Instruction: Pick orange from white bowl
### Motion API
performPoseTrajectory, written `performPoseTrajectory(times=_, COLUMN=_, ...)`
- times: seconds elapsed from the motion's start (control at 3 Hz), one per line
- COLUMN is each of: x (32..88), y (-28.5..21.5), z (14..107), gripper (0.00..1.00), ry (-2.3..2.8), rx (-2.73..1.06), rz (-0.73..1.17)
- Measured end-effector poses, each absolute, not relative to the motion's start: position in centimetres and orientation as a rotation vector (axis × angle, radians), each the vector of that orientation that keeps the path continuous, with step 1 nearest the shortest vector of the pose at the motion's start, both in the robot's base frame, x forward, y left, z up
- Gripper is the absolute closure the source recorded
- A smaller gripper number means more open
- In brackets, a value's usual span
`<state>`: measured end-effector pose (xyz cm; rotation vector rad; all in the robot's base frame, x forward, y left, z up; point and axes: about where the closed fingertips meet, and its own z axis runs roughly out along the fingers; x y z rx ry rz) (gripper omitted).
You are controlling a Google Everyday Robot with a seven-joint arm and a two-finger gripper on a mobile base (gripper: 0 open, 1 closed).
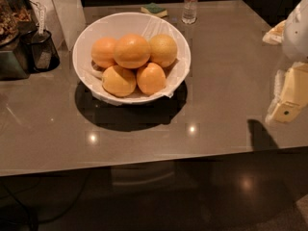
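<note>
The white bowl [86, 47] stands on the brown table, left of centre, lined with white paper. It holds several oranges. The orange [131, 51], the largest and roundest with the deepest colour, sits on top in the middle of the pile. A paler yellowish one [163, 50] lies to its right, and smaller ones lie in front [150, 78] and to the left. My gripper [290, 97] hangs at the right edge of the view, well to the right of the bowl and apart from it. Nothing shows in it.
A clear water bottle [190, 4] and a green-and-yellow sponge [154, 9] stand at the table's back edge. A dark container with a tag [42, 49] and a jar of snacks [9, 18] sit at the left. The table's front edge runs across the lower view.
</note>
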<state>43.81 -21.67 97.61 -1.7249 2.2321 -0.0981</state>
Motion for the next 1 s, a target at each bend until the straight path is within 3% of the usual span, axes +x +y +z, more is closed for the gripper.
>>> performPoseTrajectory(times=0.67, x=44.2, y=-21.2, z=97.8, gripper=0.00, ry=2.216, rx=-1.735, rz=-0.100)
performPoseTrajectory(times=1.0, x=46.9, y=-18.4, z=97.7, gripper=0.00, ry=2.147, rx=-1.792, rz=-0.060)
